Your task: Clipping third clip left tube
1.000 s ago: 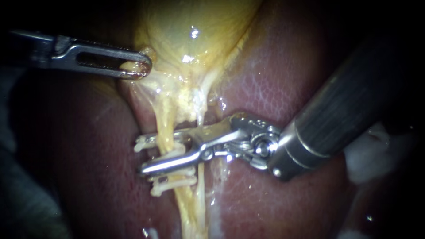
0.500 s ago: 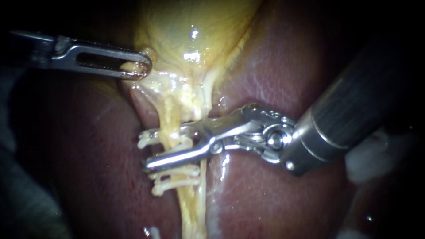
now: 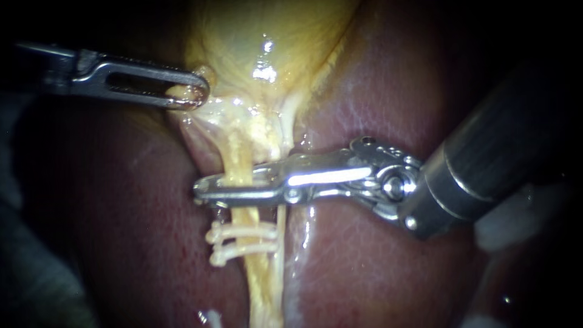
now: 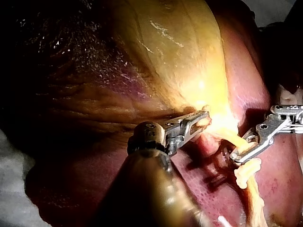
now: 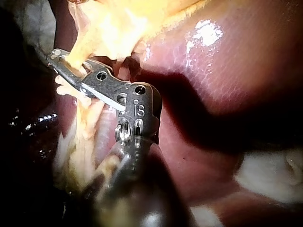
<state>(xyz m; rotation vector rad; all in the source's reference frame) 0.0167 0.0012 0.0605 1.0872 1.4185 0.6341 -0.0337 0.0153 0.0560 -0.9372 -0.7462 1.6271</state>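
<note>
In the endoscope view our right instrument (image 3: 204, 189) has its jaws closed across the left tube (image 3: 240, 159), just above two white clips (image 3: 243, 232). Our left instrument (image 3: 193, 95) grips the lower edge of the gallbladder (image 3: 267, 36). The left wrist view shows the left instrument (image 4: 202, 119) clamped on yellow tissue. In the right wrist view the right instrument (image 5: 59, 59) pinches the left tube.

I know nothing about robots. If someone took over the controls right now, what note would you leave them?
Left instrument: jaws shut on the gallbladder at its neck.
Right instrument: jaws shut across the left tube, just above two clips already on it.
Done: two clips placed.
Left: the third clip is hidden inside the jaws; probably open, withdraw and check it sits.
</note>
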